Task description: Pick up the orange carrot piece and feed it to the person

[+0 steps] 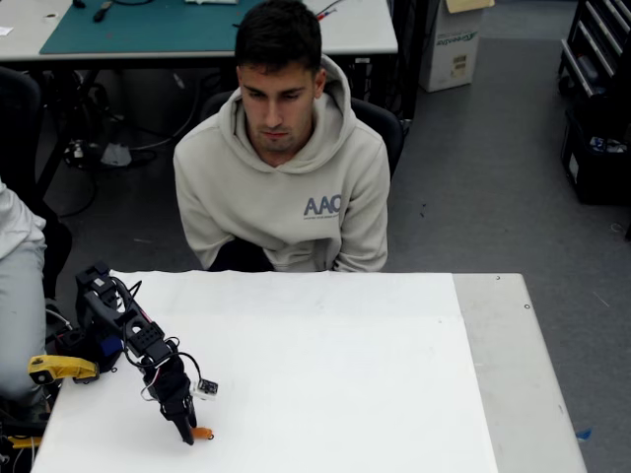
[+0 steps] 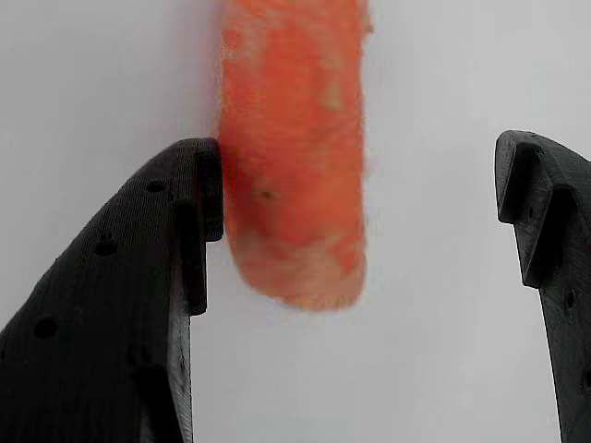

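The orange carrot piece (image 1: pixel 203 433) lies on the white table near its front left edge. In the wrist view the carrot piece (image 2: pixel 294 157) sits between my black fingers, against the left finger (image 2: pixel 138 277) and well apart from the right one. My gripper (image 1: pixel 187 434) is open, pointing down at the table, its tips at the carrot. The person (image 1: pixel 286 187) in a beige hoodie sits behind the far edge of the table, looking down.
The white table (image 1: pixel 325 374) stretches to the right of the arm. My arm's base (image 1: pixel 99 305) stands at the left edge beside a yellow part (image 1: pixel 59 368). Another person's sleeve (image 1: pixel 15 286) shows at the left border.
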`<state>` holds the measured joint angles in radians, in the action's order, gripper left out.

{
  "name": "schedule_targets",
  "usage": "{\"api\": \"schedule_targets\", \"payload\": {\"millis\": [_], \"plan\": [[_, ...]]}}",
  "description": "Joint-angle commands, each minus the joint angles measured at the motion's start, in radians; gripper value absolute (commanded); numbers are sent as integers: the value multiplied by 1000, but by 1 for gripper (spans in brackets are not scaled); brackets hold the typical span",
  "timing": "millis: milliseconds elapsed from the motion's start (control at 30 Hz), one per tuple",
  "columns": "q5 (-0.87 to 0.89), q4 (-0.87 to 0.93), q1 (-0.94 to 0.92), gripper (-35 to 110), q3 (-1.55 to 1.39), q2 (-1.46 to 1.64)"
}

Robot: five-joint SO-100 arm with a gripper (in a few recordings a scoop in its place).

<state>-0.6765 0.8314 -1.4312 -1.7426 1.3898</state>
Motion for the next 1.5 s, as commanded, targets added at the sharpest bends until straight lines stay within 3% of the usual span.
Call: {"api": "schedule_targets", "payload": {"millis": [0, 267, 667, 1100, 1467], "plan": [[-9, 2, -11, 23, 35, 26], [-9, 8, -11, 19, 34, -11], [-8, -5, -23, -3, 35, -75], [-3, -5, -6, -3, 55, -60], [8, -6, 156, -3, 179, 126]]}}
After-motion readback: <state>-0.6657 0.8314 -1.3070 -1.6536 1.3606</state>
